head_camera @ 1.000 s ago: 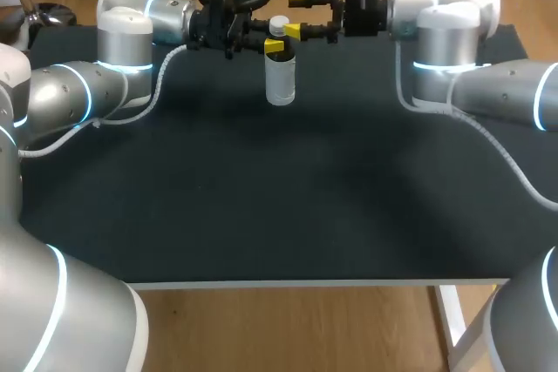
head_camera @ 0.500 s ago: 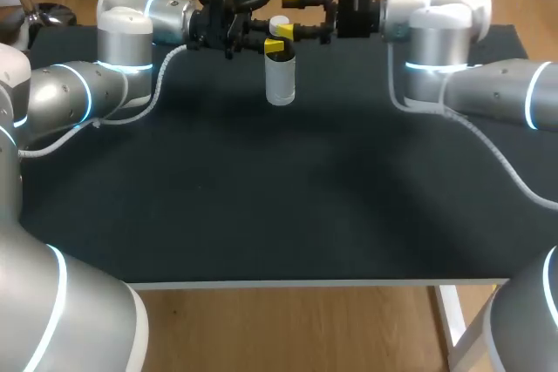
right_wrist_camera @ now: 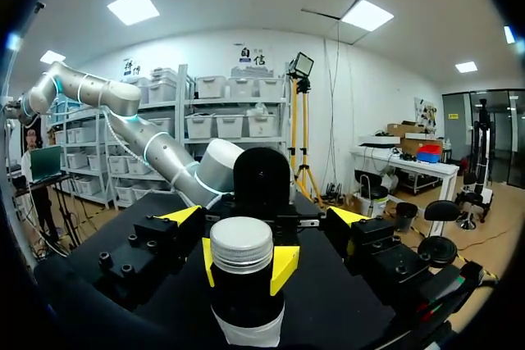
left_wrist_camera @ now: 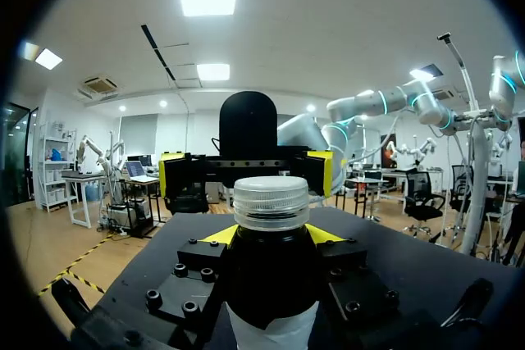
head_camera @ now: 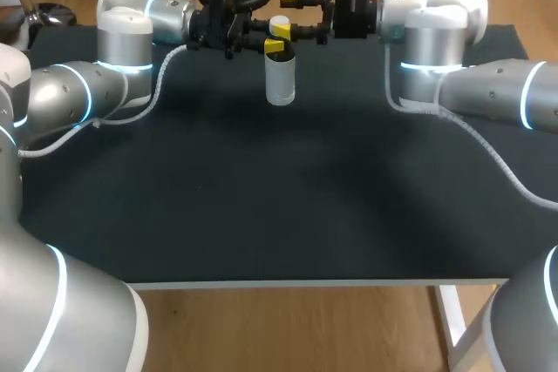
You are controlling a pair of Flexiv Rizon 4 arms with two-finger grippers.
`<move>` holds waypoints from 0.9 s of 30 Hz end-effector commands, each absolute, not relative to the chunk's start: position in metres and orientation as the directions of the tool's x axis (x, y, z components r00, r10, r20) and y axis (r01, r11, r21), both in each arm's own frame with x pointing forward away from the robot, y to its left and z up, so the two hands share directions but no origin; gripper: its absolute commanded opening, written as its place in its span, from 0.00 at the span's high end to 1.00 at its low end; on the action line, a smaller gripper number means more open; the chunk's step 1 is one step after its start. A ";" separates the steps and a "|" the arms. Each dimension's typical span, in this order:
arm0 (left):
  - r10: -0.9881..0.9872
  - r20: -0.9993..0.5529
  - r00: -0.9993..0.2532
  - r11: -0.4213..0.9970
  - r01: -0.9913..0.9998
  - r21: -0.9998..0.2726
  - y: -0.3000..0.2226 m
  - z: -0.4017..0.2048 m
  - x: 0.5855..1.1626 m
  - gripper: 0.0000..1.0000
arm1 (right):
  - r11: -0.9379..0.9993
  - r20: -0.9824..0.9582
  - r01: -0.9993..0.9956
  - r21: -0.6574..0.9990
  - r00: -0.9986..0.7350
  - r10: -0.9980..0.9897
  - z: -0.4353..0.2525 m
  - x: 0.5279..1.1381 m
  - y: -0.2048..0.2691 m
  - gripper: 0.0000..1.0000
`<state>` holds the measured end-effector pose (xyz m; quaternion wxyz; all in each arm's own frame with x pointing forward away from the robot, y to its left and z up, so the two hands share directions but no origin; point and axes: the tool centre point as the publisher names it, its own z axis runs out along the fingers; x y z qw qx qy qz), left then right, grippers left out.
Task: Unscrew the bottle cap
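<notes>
Since a second ago the right pincer (head_camera: pixel 285 14) has slid along the desk's (head_camera: pixel 261 206) far edge toward the bottle (head_camera: pixel 280 76). Its yellow tips now stand on either side of the white cap (head_camera: pixel 279 22), spread wide, clear of it and holding nothing. The bottle has not moved: it is upright near the middle of the far edge, with the left pincer (head_camera: pixel 275 43) clamped on its dark neck below the cap. A grey cable (head_camera: pixel 157 93) trails over the desk, well apart from the bottle. The head view hides the left pincer's far finger. The right wrist view shows both fingers (right_wrist_camera: pixel 283 266) pressed to the neck.
</notes>
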<state>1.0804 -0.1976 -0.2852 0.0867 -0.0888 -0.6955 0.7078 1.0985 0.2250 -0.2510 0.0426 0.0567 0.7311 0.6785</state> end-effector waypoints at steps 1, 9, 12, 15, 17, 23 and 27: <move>0.323 -0.005 -0.946 -0.023 -0.002 -1.000 -0.198 -0.289 1.088 1.00 | 0.068 0.014 0.023 0.997 -0.990 0.139 -0.254 1.099 0.226 0.00; 0.323 -0.005 -0.946 -0.023 -0.002 -1.000 -0.198 -0.289 1.088 1.00 | 0.069 0.013 0.023 0.997 -0.991 0.132 -0.257 1.102 0.225 0.56; 0.323 -0.005 -0.946 -0.023 -0.002 -1.000 -0.198 -0.289 1.088 1.00 | 0.068 0.017 0.026 0.997 -0.992 0.128 -0.257 1.102 0.225 0.70; 0.323 -0.005 -0.946 -0.023 -0.002 -1.000 -0.198 -0.289 1.088 1.00 | 0.066 0.016 0.024 0.997 -0.993 0.114 -0.257 1.103 0.224 0.95; 0.323 -0.005 -0.946 -0.023 -0.002 -1.000 -0.198 -0.289 1.088 1.00 | 0.062 0.014 0.021 0.998 -0.994 0.104 -0.257 1.104 0.224 1.00; 0.323 -0.005 -0.946 -0.023 -0.002 -1.000 -0.198 -0.289 1.088 1.00 | 0.059 0.001 0.003 0.998 -0.999 0.040 -0.254 1.104 0.220 1.00; 0.323 -0.005 -0.946 -0.023 -0.002 -1.000 -0.198 -0.289 1.088 1.00 | 0.058 -0.004 -0.009 0.998 -0.996 -0.084 -0.252 1.105 0.219 1.00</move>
